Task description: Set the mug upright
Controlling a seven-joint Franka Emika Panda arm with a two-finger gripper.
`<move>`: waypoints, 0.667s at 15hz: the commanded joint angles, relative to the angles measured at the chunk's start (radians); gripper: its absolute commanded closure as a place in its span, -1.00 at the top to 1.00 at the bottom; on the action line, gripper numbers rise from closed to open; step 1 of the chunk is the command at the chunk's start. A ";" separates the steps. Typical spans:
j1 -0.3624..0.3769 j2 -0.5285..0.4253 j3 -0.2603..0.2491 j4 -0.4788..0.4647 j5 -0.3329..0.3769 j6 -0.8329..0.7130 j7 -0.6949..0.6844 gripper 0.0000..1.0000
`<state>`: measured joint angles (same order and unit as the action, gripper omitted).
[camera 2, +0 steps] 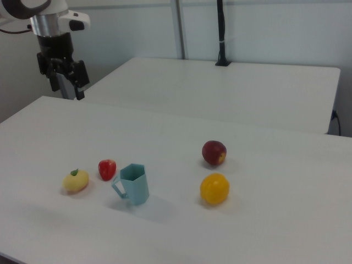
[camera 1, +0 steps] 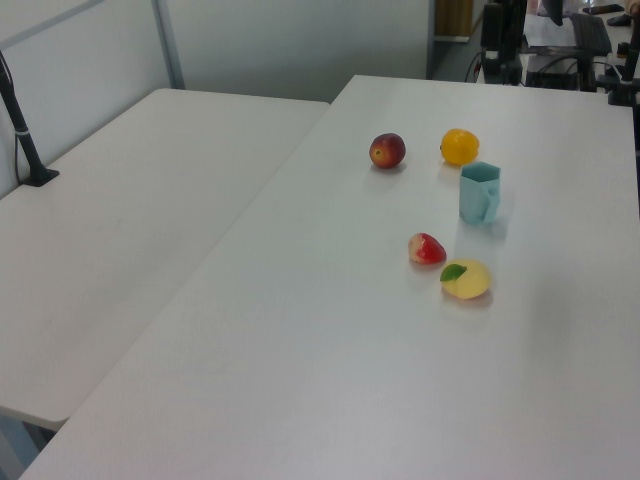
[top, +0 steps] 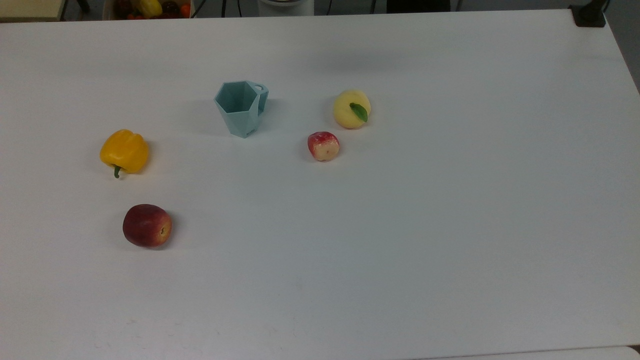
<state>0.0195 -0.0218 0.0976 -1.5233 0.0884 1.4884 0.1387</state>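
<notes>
I see the mug (camera 2: pixel 134 183) standing upright on the table (camera 2: pixel 264 220), rim up, well below and apart from my tool (camera 2: pixel 69 88), which hangs high with its fingers spread, pinching nothing. A red apple (camera 2: pixel 107 169) sits just beside the mug.

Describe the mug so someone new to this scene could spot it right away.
On the white table, in the top view, find the fruit cluster toward the far edge. The mug stands upright left of the yellow peach and the small red apple. It is the one pale teal, faceted item with a handle.
</notes>
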 commanded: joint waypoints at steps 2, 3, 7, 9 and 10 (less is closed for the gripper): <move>0.083 -0.029 -0.136 -0.073 0.021 0.137 -0.186 1.00; 0.088 -0.026 -0.147 -0.078 0.016 0.168 -0.221 1.00; 0.086 -0.026 -0.159 -0.094 0.013 0.228 -0.240 1.00; 0.088 -0.026 -0.157 -0.094 0.011 0.224 -0.235 1.00; 0.091 -0.026 -0.157 -0.094 0.008 0.225 -0.235 1.00</move>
